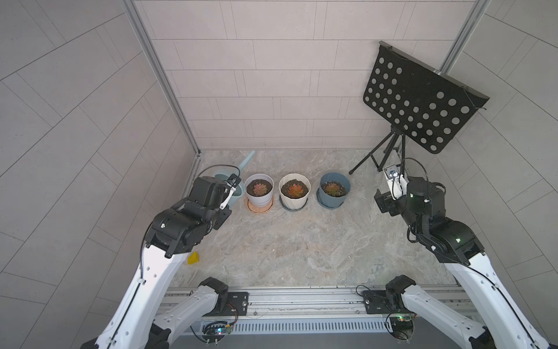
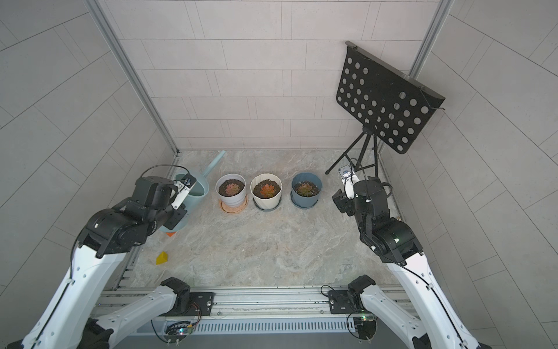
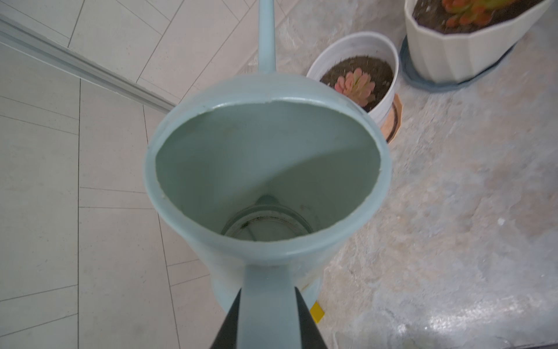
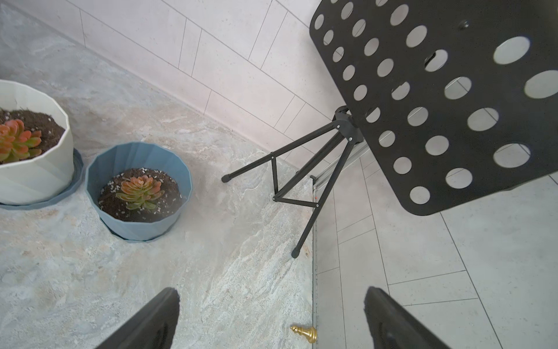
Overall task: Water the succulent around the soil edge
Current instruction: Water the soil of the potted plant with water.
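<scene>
Three succulents stand in a row, each in its own soil-filled pot: a pink rosette in a round white plastic pot [image 1: 259, 189], an orange one in a cream faceted pot [image 1: 294, 190], and a green-and-orange one in a blue faceted pot [image 1: 333, 189]. The white pot is nearest the left pincer [image 3: 268, 305], just beside the pale blue plastic watering can [image 3: 265, 169] that it pinches by the flat handle. The blue pot lies nearest the right pincer [image 4: 271, 291], which is spread wide and holds nothing.

By the look of it only the grasp is done. The long spout points away from the left pincer toward the back wall, over no pot, so carrying, tipping and circling the soil rim all remain.

Only the left wrist view shows the grip and the can's inside; whether it holds water cannot be told. In both top views the arm hides that grip. Only the right wrist view shows a small gold chess piece [image 4: 305, 332] near the right pincer, below the black perforated music stand [image 4: 437, 99].
</scene>
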